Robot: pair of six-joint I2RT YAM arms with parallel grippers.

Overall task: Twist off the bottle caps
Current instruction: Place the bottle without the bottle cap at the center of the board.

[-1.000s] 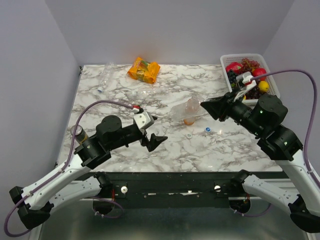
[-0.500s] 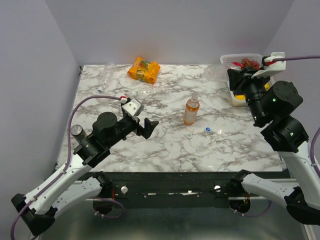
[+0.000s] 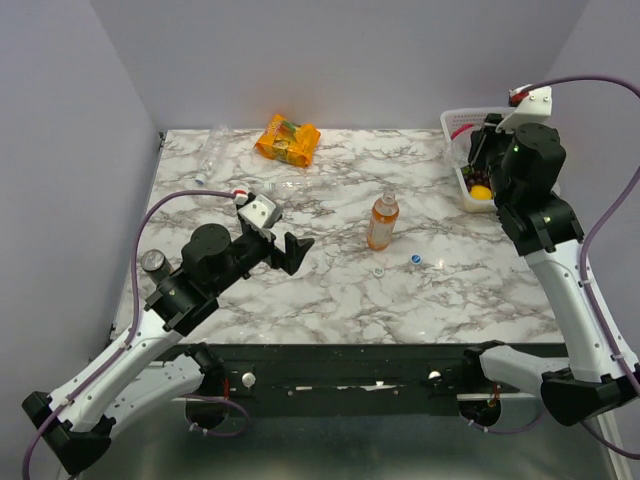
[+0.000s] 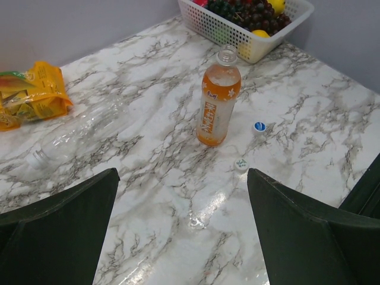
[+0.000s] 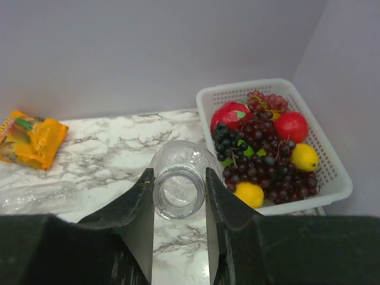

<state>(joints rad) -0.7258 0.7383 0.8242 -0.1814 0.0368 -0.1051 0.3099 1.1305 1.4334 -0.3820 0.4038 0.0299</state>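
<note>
Since its neck is open, the orange bottle (image 4: pixel 217 101) is judged done and is seen upright mid-tabletop (image 4: pixel 178 237). A blue cap (image 4: pixel 259 126) and a white cap (image 4: pixel 240 163) are laid just beside it. A clear bottle (image 5: pixel 181 151), also uncapped, is clamped by the right jaws near the fruit basket (image 5: pixel 249 86), probably to be set aside. The left jaws are spread wide and empty, pointed to the right of a lying bottle (image 4: pixel 77 139). Whether it is capped cannot be told.

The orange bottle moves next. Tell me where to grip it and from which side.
Grip the orange bottle around its labelled middle, level, from the table's left. It stands upright, uncapped and round-bodied, so a side grip should hold it steady. A blue cap and a white cap lie at its near right.
</note>
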